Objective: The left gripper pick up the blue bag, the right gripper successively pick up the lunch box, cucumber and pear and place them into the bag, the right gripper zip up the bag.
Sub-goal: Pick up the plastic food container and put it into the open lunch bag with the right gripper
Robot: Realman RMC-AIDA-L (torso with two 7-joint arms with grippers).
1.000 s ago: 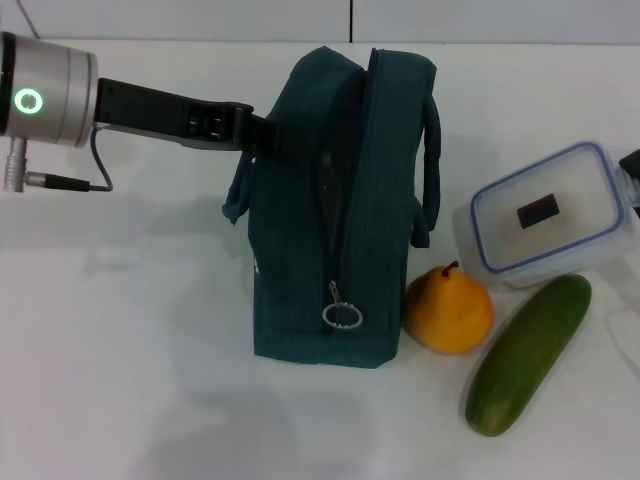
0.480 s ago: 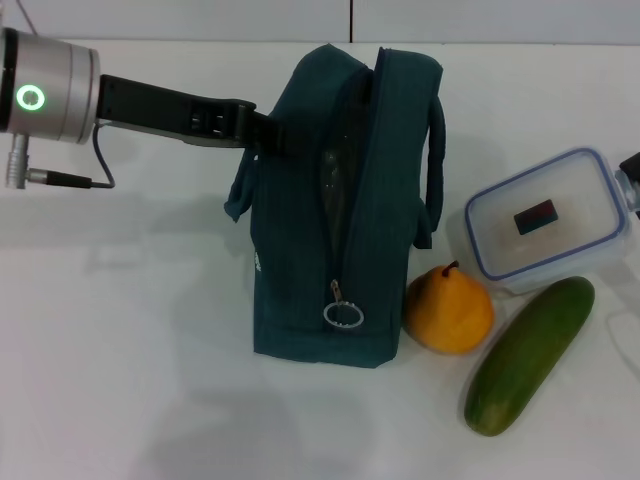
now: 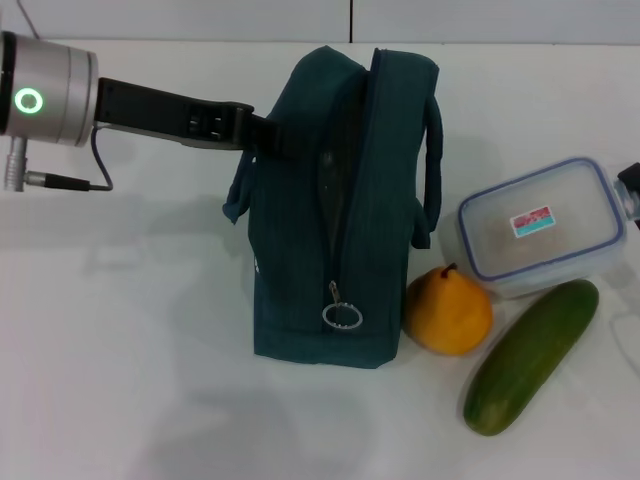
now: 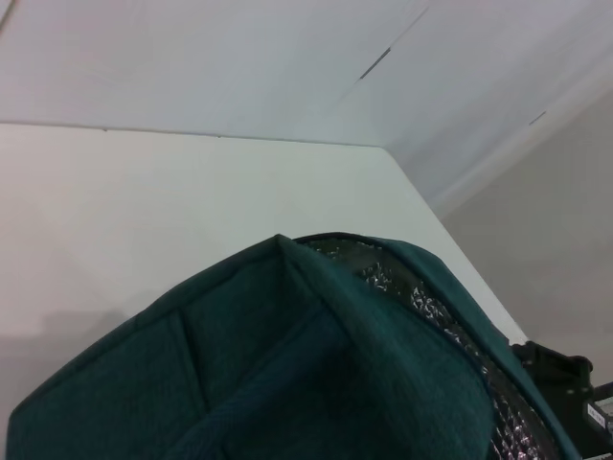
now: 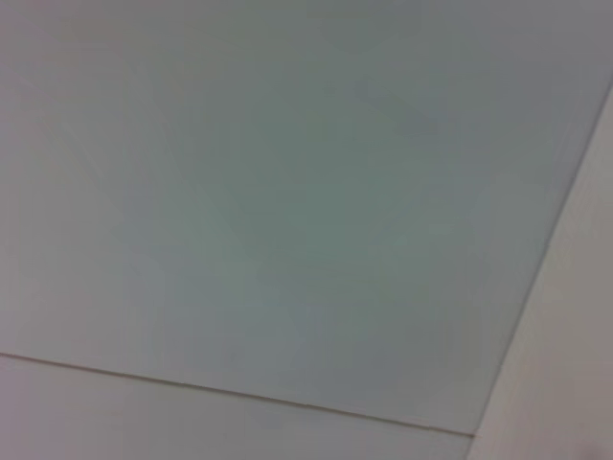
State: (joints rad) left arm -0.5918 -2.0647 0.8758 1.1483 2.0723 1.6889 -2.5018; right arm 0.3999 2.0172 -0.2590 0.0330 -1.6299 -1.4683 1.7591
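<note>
The blue bag (image 3: 335, 210) stands upright mid-table with its top zipper open and the ring pull (image 3: 341, 316) hanging at its near end. My left gripper (image 3: 262, 135) reaches in from the left and is shut on the bag's upper left edge. The left wrist view shows the bag (image 4: 287, 364) and its silver lining (image 4: 431, 307) from close up. The clear lunch box (image 3: 540, 225) with a blue-rimmed lid is held to the right of the bag by my right gripper (image 3: 630, 190), which barely shows at the frame edge. The orange-yellow pear (image 3: 448, 310) touches the bag's near right corner. The cucumber (image 3: 530, 355) lies beside it.
The table (image 3: 130, 350) is white, with open surface to the left and front of the bag. A seamed white wall (image 3: 350, 18) runs along the back. The right wrist view shows only a pale surface with seams (image 5: 287, 240).
The lunch box has drifted left toward the bag and levelled, so its label now shows light instead of dark. The bag's top swayed slightly. My left arm stays where it was.
</note>
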